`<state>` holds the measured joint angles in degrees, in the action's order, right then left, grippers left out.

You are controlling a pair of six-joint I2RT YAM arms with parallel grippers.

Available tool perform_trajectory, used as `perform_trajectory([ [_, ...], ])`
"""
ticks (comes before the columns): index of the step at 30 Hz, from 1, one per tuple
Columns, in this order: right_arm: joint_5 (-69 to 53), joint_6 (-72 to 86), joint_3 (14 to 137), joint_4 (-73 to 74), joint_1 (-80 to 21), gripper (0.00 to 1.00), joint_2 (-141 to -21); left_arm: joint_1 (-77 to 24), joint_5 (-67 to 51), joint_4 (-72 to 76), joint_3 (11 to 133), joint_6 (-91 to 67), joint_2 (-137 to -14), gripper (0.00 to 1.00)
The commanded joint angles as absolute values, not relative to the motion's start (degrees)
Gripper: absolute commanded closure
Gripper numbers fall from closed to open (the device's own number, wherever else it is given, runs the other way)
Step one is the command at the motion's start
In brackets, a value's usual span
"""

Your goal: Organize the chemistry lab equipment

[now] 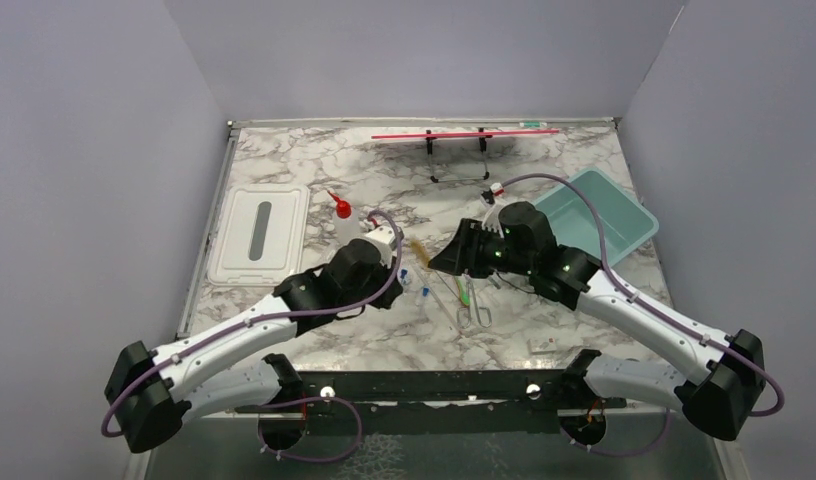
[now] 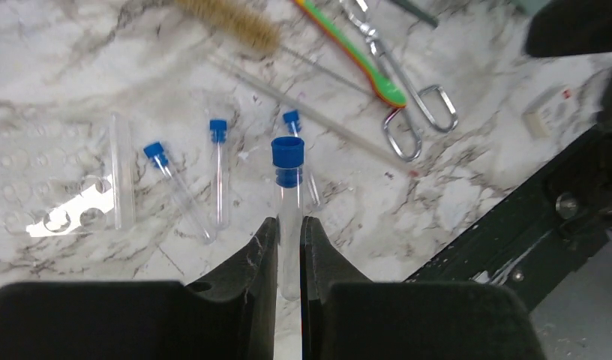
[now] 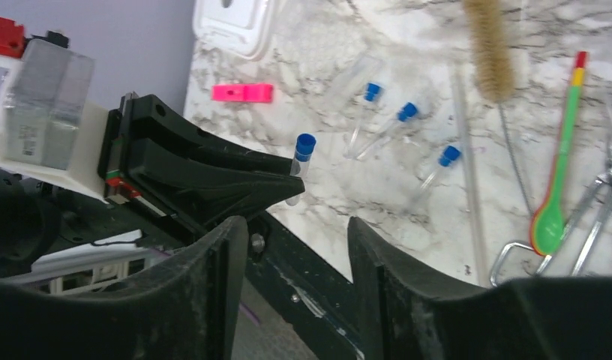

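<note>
Left jaws pinch one blue-capped tube (image 2: 289, 206), held above the bench (image 2: 63, 60). Right jaws stand open and empty, facing it. Sorting tubes seems underway; next probably needs a steady handover.

No text, brand or number can be read anywhere; a small white tag (image 2: 547, 114) is perhaps printed, but it is blurred.

Bright even light; soft shadows; wrist-view foreground slightly blurred.
</note>
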<state>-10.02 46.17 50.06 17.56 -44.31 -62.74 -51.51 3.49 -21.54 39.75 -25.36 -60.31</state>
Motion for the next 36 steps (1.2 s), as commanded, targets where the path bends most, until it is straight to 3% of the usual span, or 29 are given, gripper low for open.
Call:
perform_trajectory([
  [1,-18.9,45.7,51.4,10.4,-44.8,0.41,-61.8,-51.8,3.9,-15.3,40.8,-21.6,-53.0,0.96],
  [6,-21.9,47.0,55.7,9.7,-44.8,0.36,-66.0,-51.8,3.8,-13.6,42.4,-18.5,-50.3,0.96],
  [15,-21.8,47.2,62.1,15.3,-44.8,0.40,-74.2,-51.8,0.6,-12.6,44.0,-16.5,-50.3,0.96],
  [26,-22.8,45.7,61.6,14.1,-44.8,0.61,-76.1,-51.8,-2.2,-12.4,43.6,-16.3,-49.9,0.96],
  [33,-25.1,45.1,61.7,14.1,-44.8,0.63,-77.0,-51.8,-1.9,-12.7,43.7,-16.1,-49.6,0.96],
  [36,-25.1,44.5,61.8,14.5,-44.8,0.72,-77.2,-51.8,-1.7,-13.0,43.7,-16.2,-49.2,0.96],
])
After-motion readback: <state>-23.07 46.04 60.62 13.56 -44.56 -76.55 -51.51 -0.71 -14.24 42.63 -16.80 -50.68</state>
